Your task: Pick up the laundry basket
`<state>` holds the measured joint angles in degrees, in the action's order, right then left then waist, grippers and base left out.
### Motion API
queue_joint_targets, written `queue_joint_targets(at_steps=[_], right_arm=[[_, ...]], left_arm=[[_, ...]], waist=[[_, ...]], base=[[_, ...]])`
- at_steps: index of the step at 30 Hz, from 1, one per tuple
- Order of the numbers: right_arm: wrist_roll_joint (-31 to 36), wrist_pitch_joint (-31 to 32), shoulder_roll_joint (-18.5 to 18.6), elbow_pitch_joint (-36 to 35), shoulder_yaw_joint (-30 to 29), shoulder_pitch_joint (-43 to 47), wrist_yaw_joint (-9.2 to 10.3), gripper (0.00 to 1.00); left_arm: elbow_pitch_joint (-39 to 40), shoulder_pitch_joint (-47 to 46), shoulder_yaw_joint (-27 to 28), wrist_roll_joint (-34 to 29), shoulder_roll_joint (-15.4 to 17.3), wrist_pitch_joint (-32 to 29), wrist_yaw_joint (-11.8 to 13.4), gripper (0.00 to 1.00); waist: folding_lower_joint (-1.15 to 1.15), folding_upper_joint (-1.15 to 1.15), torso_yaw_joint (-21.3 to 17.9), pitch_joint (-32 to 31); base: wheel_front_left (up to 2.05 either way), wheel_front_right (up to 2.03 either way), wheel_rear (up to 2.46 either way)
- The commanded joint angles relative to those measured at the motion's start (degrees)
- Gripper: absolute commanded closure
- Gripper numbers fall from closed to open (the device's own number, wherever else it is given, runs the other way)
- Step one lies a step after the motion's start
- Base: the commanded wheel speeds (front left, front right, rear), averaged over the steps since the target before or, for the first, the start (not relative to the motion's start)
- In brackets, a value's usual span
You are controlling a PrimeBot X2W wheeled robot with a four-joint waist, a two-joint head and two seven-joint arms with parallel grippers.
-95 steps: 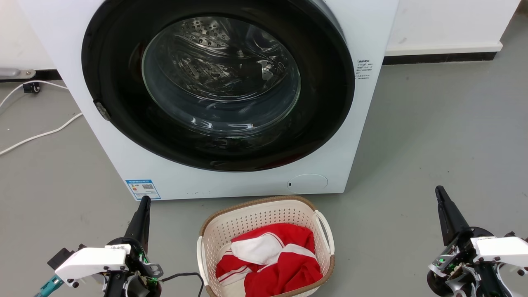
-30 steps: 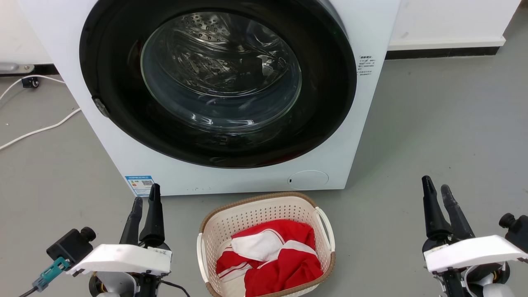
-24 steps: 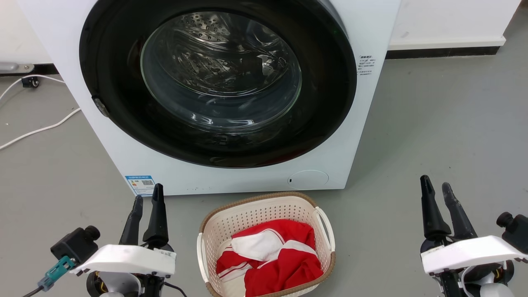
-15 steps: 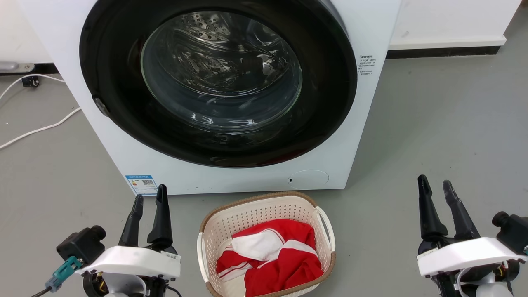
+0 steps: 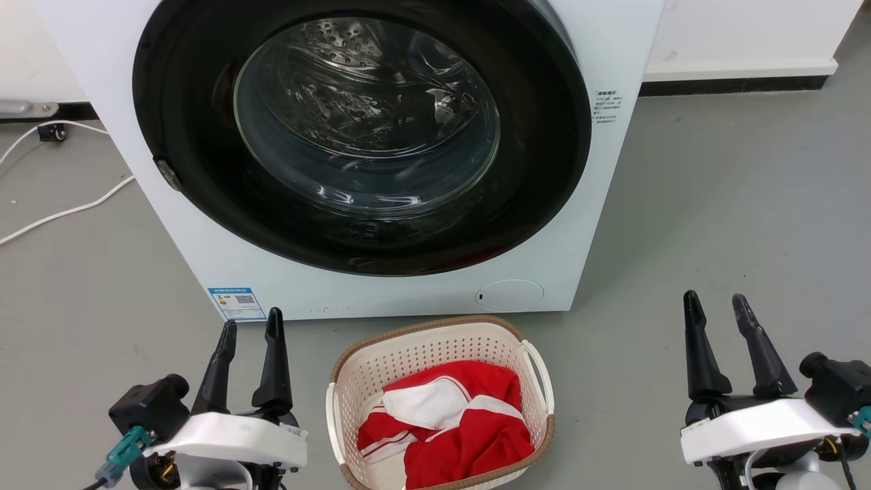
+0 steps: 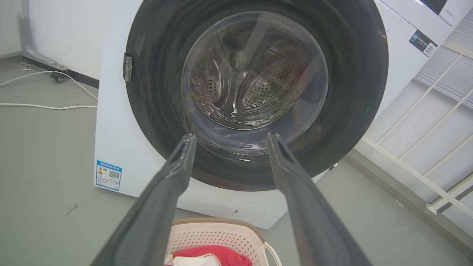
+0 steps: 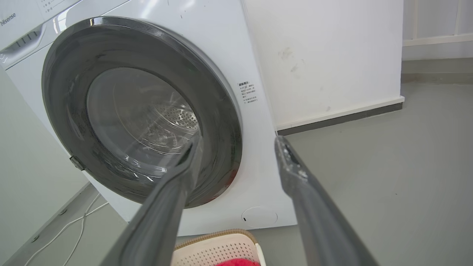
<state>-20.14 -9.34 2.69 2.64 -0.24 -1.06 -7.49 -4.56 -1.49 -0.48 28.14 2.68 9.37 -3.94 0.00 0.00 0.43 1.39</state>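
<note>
- Small cream-white perforated plastic laundry basket [image 5: 435,354], brown woven-look rim: on the grey floor [image 5: 714,204], just before the white front-loading washing machine [image 5: 408,299].
- Contents: one red-and-white garment [image 5: 463,429]. Judged light; walls fairly stiff, possibly flexing.
- Recommended hold: the white loop handles [image 5: 542,378], one per side.
- Fingers apart, empty: left hand [image 5: 252,319] before the machine's left corner, right hand [image 5: 714,298] beyond its right.

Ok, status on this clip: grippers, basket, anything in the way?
Left gripper open, empty, left of laundry basket. Right gripper open, empty, farther off on its right. Basket on floor, ungrasped, red-and-white garment inside. Washing machine close behind; basket's sides unobstructed.
</note>
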Motion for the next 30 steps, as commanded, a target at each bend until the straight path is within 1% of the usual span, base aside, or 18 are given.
queue_joint_targets(at_steps=[1, 26, 30], right_arm=[[1.4, -0.5, 0.3, -0.8, 0.1, 0.3, 0.0, 0.0], [14.5, -3.6, 0.3, -1.4, 1.1, 1.3, 0.01, 0.0], [16.3, -4.1, 0.3, -1.2, 1.1, 1.5, 0.01, 0.0]], left_arm=[[0.7, 0.2, -0.1, -1.3, 0.2, 0.5, 0.2, 0.0], [0.1, 1.3, -0.8, -13.7, 0.3, 3.6, 1.5, 0.0], [0.1, 1.5, -0.9, -15.5, 0.3, 4.1, 2.0, 0.0]], waist=[[0.0, 0.0, 0.0, 0.0], [0.0, 0.0, 0.2, 0.4], [0.0, 0.0, 0.2, 0.5]], base=[[0.0, 0.0, 0.0], [0.0, 0.0, 0.0], [0.0, 0.0, 0.0]])
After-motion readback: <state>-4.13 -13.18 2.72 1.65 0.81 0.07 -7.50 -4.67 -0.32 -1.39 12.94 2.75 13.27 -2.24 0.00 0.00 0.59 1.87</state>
